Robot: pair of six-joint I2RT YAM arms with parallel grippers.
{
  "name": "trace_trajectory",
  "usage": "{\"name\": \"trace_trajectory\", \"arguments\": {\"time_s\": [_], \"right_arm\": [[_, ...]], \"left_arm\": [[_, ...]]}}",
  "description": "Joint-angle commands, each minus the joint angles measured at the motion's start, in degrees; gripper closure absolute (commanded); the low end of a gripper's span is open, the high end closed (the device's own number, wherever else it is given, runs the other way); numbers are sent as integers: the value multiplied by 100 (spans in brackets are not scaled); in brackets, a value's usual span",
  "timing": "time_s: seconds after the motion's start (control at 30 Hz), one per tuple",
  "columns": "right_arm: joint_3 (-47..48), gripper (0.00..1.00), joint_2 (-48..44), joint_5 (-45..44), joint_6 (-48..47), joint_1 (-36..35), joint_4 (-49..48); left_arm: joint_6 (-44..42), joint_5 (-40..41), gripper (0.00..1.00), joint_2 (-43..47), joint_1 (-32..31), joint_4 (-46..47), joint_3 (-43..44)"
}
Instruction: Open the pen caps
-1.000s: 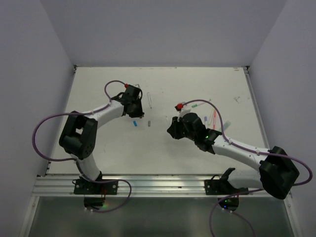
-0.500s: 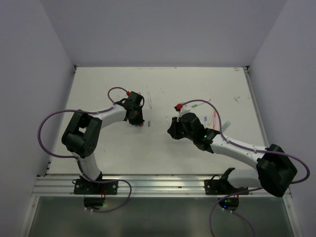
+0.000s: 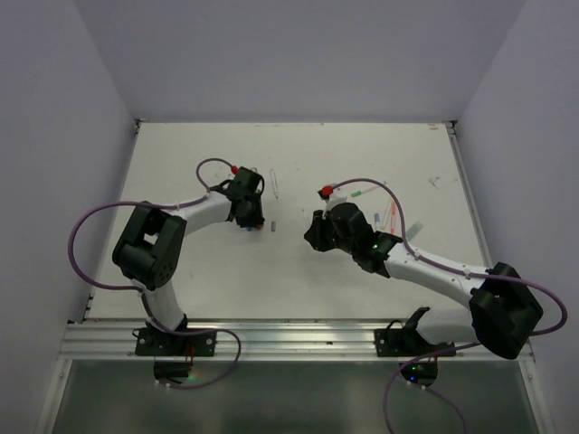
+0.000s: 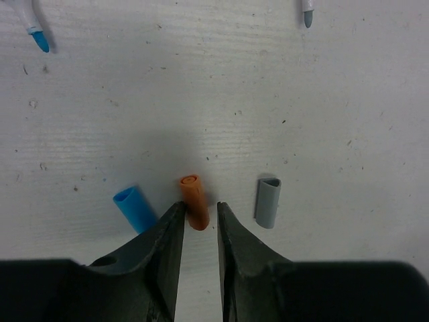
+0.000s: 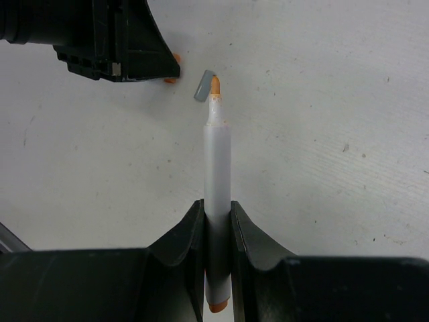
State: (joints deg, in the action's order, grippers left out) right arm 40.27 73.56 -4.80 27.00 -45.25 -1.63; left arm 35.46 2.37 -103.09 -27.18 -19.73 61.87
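Three short pen caps lie in a row on the white worktop (image 4: 281, 100), none touching: a blue cap (image 4: 134, 208) angled leftward, an orange cap (image 4: 194, 200) (open mouth facing away), a grey cap (image 4: 268, 202).

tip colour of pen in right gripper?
Pen tip: orange, clearest in right wrist view.

Left arm (image 3: 194, 212) bends up from lower left; left gripper (image 4: 199, 208), left of centre, points down, jaws narrowly apart. Right arm (image 3: 425, 271) reaches in from lower right; right gripper (image 5: 216, 204) clamps a white pen barrel (image 5: 216, 154).
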Motion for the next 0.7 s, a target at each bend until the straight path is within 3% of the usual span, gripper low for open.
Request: {"name": "trace_trajectory", "arguments": {"time_s": [0.0, 0.2, 0.33, 0.47, 0.57, 0.6, 0.67], "right_arm": [[384, 100, 18, 23, 24, 34, -83], [1122, 100, 465, -161, 86, 25, 145], [1929, 100, 1176, -311, 173, 52, 365], [2616, 100, 1887, -338, 244, 78, 330], [3284, 100, 2555, -294, 297, 87, 365], [3433, 100, 2767, -276, 305, 96, 356], [3890, 100, 3319, -136, 288, 104, 295]], "left_arm": [[127, 9, 70, 420, -33, 241, 10], [163, -26, 67, 1262, -33, -31, 299], [154, 551, 64, 2028, -24, -189, 326], [101, 1098, 48, 2810, 116, -260, 2], [-30, 1537, 31, 3434, 143, -277, -366], [-92, 1643, 20, 3705, 160, -286, -473], [-118, 1959, 12, 4066, 169, -374, -779]]}}
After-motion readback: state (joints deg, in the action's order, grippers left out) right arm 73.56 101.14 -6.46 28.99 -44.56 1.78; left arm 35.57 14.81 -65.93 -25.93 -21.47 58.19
